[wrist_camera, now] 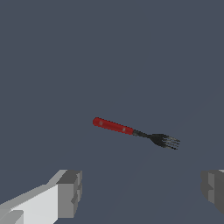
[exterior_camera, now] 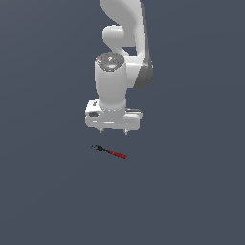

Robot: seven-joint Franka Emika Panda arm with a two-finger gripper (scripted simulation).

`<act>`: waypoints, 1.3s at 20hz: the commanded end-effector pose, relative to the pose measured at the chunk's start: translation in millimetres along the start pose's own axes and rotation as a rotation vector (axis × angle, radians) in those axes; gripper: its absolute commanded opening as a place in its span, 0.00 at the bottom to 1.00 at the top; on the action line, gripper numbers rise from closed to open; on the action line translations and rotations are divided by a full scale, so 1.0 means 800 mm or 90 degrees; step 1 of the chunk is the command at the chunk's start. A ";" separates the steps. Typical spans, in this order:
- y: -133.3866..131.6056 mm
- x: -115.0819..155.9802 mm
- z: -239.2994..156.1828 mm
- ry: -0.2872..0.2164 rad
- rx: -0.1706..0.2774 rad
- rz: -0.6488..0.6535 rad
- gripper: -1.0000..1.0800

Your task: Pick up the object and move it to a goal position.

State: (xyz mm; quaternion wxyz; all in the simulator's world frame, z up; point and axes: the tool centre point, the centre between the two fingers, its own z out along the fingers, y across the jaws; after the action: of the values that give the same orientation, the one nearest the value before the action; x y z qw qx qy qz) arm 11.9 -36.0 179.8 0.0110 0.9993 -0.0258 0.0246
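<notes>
A small fork (wrist_camera: 133, 130) with a red handle and black neck and tines lies flat on the plain grey floor (exterior_camera: 191, 201), and everything here is placed against it. The gripper (exterior_camera: 113, 131) hangs above it, pointing straight down, not touching; in the exterior view the fork sits just below the fingertips, shifted slightly toward the camera side. The jaws stand spread wide with nothing between them, the two finger pads (wrist_camera: 70, 193) showing far apart in the wrist view, with the fork ahead of the gap rather than inside it. The fork looks light and rigid, so it should lift without bending, but it is thin and lies low, which leaves little to pinch. The red handle seems the best place to take hold: it is thicker and rounder than the tines and close to the middle of the length. A grip across the handle should keep it from pivoting.
</notes>
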 end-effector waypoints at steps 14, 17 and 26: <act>0.017 -0.003 -0.011 0.003 -0.019 -0.015 0.96; 0.017 -0.002 -0.009 0.002 -0.019 -0.025 0.96; 0.021 0.000 0.007 -0.003 -0.020 -0.101 0.96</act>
State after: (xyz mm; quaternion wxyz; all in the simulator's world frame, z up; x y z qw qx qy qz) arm 10.5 -52.0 177.7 0.0283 0.9986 0.0402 0.0217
